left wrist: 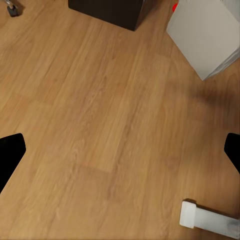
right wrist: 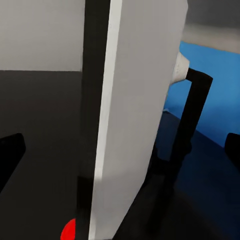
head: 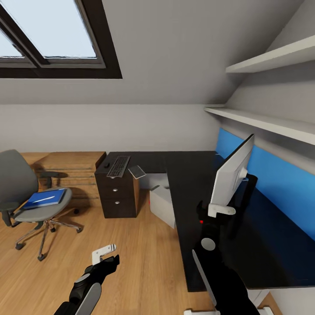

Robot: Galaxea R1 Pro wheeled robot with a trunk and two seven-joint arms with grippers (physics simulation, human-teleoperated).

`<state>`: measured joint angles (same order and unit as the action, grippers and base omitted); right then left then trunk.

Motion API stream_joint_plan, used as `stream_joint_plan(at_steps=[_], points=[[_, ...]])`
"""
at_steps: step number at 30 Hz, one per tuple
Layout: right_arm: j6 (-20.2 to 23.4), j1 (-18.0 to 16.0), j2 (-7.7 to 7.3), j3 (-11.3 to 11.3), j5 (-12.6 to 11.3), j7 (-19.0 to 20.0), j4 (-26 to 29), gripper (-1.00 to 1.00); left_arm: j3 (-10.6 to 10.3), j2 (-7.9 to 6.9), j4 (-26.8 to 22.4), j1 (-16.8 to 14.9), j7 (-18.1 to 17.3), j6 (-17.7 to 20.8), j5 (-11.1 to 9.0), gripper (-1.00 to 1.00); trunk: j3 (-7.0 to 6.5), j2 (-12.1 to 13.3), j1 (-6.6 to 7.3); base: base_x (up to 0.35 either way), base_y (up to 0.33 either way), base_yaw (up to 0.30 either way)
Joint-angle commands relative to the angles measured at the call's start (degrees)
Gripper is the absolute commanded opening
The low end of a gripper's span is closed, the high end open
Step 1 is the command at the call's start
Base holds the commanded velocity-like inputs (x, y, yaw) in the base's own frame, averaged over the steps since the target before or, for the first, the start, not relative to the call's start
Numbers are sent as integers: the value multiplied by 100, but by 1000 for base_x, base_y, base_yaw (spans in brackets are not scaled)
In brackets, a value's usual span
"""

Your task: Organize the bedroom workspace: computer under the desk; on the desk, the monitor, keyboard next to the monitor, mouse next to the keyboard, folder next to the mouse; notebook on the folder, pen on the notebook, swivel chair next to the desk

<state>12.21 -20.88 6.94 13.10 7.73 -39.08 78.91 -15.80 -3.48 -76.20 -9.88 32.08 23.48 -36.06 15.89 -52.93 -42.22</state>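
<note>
While right gripper [head: 217, 209] straddles monitor [head: 231, 172] edge on desk [head: 188, 175], grip unclear; left gripper [head: 105, 253] open, empty. Folder [head: 45, 198] remains on swivel chair [head: 26, 192]; keyboard [head: 118, 166] far from monitor.

Head cam looks down over desk [head: 192, 175]; right wrist cam close on monitor [right wrist: 130, 115] edge, left wrist cam faces floor [left wrist: 100, 125].

Brightness: even, soft daylight across the room.
Source: skylight [head: 48, 33], pale and washed out.
Shadows: faint, blurred patch on the floor [left wrist: 100, 125]; soft one under the swivel chair [head: 30, 197].
Glare: dull sheen on the black table [head: 192, 175].
Sharpness: the monitor [right wrist: 135, 100] looms close, its edges soft.
</note>
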Motion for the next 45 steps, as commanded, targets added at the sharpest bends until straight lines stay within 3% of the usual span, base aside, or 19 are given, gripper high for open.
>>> stream_joint_plan(at_steps=[1, 40, 45], points=[[58, -4, 1, 0, 53, -20, 1, 100, -17, -6, -9, -6, 53, 8, -47, 100, 8, -5, -3, 227, 0, 0], [-21, -12, 1, -308, 44, 13, -278, 100, -28, 5, -9, -6, 53, 8, -70, 100, 8, -5, -3, 63, 0, 0], [-42, -23, 1, -497, 38, 21, -467, 100, -29, -2, -9, -6, 53, 8, -54, 100, 8, -5, -3, 1, 0, 0]])
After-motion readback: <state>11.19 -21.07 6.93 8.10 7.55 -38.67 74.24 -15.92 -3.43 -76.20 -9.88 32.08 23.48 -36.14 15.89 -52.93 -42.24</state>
